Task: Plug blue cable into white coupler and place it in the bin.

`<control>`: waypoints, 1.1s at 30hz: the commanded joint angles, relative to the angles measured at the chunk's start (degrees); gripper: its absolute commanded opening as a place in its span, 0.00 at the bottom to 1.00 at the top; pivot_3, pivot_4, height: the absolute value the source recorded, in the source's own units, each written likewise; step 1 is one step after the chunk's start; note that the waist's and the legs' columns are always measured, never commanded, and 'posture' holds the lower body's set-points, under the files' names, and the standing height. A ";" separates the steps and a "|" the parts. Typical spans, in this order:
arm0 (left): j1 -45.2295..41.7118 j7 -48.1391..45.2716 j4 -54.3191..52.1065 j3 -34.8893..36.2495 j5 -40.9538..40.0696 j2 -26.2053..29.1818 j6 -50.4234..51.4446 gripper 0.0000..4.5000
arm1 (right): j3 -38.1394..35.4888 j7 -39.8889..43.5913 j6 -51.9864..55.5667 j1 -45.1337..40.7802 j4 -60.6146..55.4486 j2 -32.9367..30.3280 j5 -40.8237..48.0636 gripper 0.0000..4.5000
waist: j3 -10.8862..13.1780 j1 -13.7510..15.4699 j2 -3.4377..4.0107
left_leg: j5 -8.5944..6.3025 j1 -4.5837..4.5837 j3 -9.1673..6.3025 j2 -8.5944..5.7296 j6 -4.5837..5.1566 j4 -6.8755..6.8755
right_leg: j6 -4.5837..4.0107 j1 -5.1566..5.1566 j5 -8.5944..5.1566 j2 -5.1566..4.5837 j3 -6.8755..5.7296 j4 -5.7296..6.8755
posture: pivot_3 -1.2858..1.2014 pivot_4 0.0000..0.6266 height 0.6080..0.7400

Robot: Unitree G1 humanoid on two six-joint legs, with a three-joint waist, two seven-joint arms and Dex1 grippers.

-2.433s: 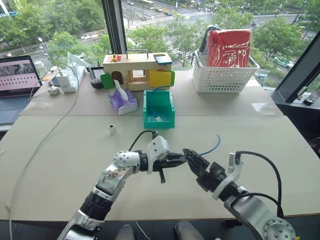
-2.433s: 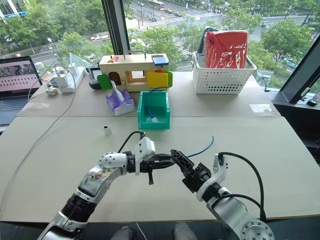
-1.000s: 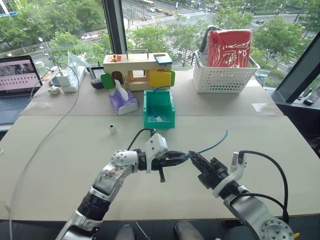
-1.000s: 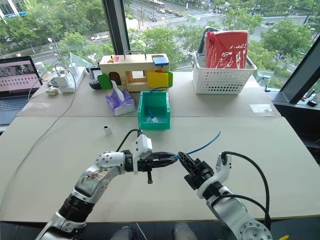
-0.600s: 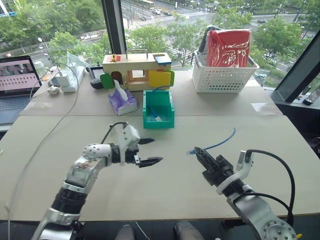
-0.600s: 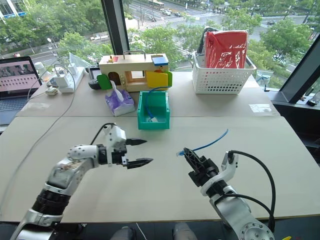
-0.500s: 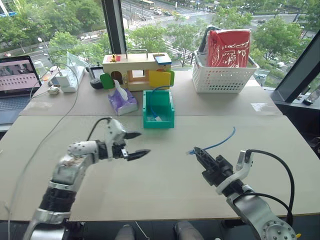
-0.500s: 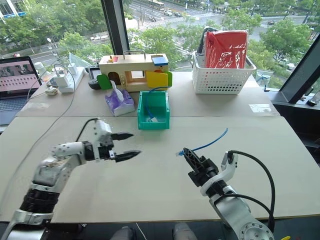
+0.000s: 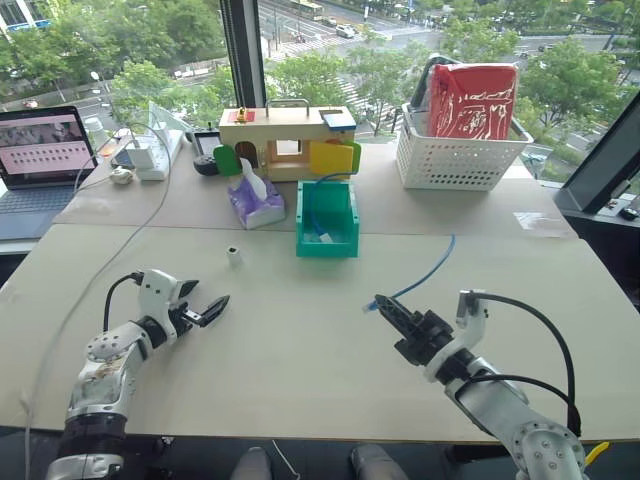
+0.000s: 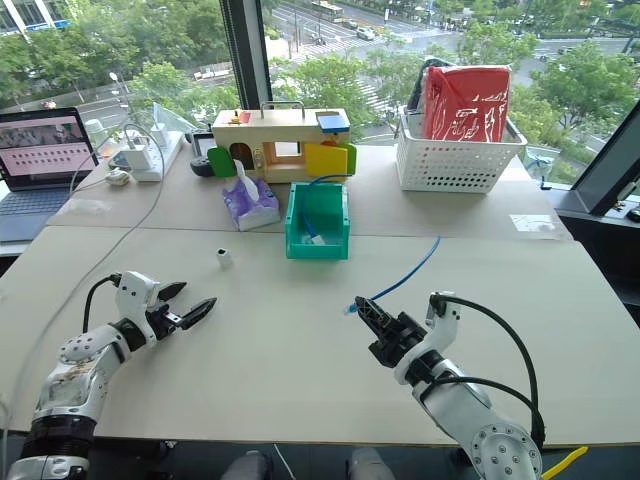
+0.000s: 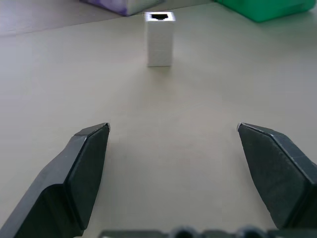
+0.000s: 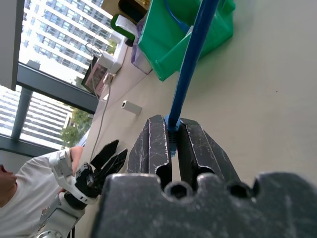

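Green bin point(image 9: 327, 245) on tabletop point(image 9: 300, 340). Right gripper point(image 9: 390, 312) pinches blue cable point(image 9: 428, 272) near its plug. Left gripper point(image 9: 205, 312) spread, aimed at white coupler point(image 9: 233, 255), standing ungrasped. Plugging and binning remain.

Hidden and cut-off bits
Blue cable point(image 12: 190, 64) plug end buried between the right gripper point(image 12: 171, 144) fingers; its far end runs off frame at 12 o'clock. Bin point(image 11: 262, 9) cropped at 1 o'clock in left wrist view. Bin contents too small to tell.
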 commanded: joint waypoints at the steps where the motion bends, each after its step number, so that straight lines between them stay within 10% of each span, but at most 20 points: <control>1: -3.74 1.75 4.39 -2.18 2.57 -2.17 -4.19 0.99 | -0.45 1.30 0.34 -0.47 -1.42 0.23 -0.82 0.00 | 0.00 0.07 0.00 | 0.00 0.00 0.00 0.00 0.00 0.00 | -0.01 0.00 0.01 0.00 0.00 0.01 | 0.52 0.24 0.94; 27: -25.62 -1.21 36.24 -5.24 7.87 -6.85 -15.30 0.99 | -1.16 2.78 0.72 -2.15 1.38 2.95 -4.37 0.00 | -0.12 1.11 0.10 | 0.00 0.08 0.00 -0.03 0.00 0.05 | 0.02 0.13 0.02 0.01 0.00 0.08 | 0.52 0.24 0.94; 33: -26.57 -0.58 38.36 -4.37 7.64 -7.67 -17.17 0.55 | -1.36 3.10 0.99 -2.82 1.94 3.17 -4.97 0.00 | -0.12 1.10 0.10 | 0.00 0.08 -0.01 -0.03 0.00 0.05 | 0.02 0.13 0.02 0.01 0.00 0.08 | 0.52 0.24 0.94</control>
